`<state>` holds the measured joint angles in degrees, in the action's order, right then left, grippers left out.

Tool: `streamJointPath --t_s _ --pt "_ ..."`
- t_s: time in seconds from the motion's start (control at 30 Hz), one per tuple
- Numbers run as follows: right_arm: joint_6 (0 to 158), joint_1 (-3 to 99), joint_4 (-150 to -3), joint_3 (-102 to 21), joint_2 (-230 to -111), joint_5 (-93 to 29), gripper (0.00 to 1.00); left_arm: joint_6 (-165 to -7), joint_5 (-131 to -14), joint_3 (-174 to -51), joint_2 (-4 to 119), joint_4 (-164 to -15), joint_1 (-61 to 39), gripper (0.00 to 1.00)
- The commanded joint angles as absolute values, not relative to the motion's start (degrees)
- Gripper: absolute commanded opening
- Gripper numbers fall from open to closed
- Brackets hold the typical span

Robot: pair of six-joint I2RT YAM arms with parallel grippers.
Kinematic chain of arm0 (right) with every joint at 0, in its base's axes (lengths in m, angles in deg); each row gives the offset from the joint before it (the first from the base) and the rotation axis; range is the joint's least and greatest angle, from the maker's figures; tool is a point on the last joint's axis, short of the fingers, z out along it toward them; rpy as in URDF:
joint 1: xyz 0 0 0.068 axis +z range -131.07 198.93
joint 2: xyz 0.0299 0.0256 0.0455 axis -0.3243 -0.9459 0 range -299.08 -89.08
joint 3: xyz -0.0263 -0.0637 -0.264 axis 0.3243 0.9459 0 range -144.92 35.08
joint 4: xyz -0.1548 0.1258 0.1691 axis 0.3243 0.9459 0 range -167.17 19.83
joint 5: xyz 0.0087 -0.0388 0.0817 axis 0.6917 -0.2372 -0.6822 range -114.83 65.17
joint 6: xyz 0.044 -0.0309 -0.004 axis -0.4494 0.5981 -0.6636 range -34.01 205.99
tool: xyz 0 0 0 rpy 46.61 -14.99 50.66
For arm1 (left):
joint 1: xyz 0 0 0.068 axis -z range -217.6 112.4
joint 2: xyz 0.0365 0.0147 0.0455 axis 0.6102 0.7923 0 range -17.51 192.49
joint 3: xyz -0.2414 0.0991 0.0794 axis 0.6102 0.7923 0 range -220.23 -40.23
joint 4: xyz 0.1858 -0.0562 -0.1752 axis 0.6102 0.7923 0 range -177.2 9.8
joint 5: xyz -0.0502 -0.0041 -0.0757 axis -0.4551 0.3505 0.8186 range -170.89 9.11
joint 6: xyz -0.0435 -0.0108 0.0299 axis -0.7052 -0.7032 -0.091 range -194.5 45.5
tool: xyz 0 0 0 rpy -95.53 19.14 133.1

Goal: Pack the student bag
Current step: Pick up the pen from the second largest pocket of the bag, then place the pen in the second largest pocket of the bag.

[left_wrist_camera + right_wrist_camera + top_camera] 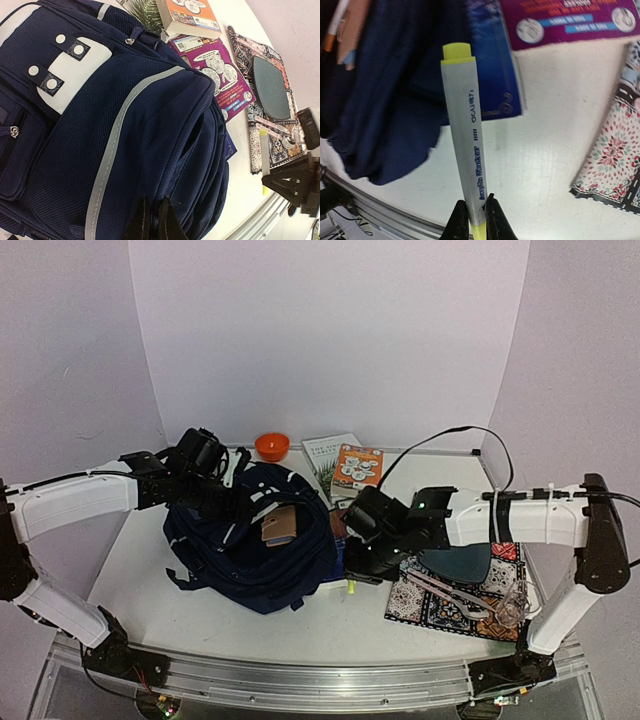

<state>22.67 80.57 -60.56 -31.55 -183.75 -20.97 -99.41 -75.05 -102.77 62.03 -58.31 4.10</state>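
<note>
One student bag [250, 550], navy with pale trim, lies left of the middle of the counter [140, 540], roughly midway between its far and near edges, with a tan item [280, 525] showing at its opening. Left gripper [154, 220]: at the bag's far-left side, fingers drawn almost together with only a sliver between them, tips against the navy fabric; whether any fabric is caught between them cannot be told. Right gripper [474, 222]: just beside the bag's right flank, jaws pressed onto the lower end of a grey marker [465, 135] with a yellow cap, which points away from the wrist, above the counter beside the bag's edge. A dark blue notebook [492, 75] lies partly under the bag, and a purple booklet [215, 70] lies just beyond it. Toward the far edge are an orange bowl [271, 446] and two books [357, 468]. A patterned mat [440, 605] carrying a dark teal dish [458, 562] occupies the near right corner.
</note>
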Motion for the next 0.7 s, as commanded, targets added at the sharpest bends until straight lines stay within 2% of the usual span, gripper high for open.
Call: streamJointPath --t_s 0.0,0.33,0.67 --pt "24.53 80.48 -64.79 -37.20 -184.73 -22.13 0.00 -99.20 -73.80 -105.78 61.94 -62.24 3.62 0.00" --pt "17.05 79.51 -80.17 -46.70 -196.67 -24.36 0.00 -99.42 -72.33 -106.77 61.77 -62.29 3.62 0.00" --pt "9.34 78.10 -84.88 -60.10 -208.26 -25.61 0.04 -100.73 -69.62 -106.31 61.68 -63.07 3.62 0.00"
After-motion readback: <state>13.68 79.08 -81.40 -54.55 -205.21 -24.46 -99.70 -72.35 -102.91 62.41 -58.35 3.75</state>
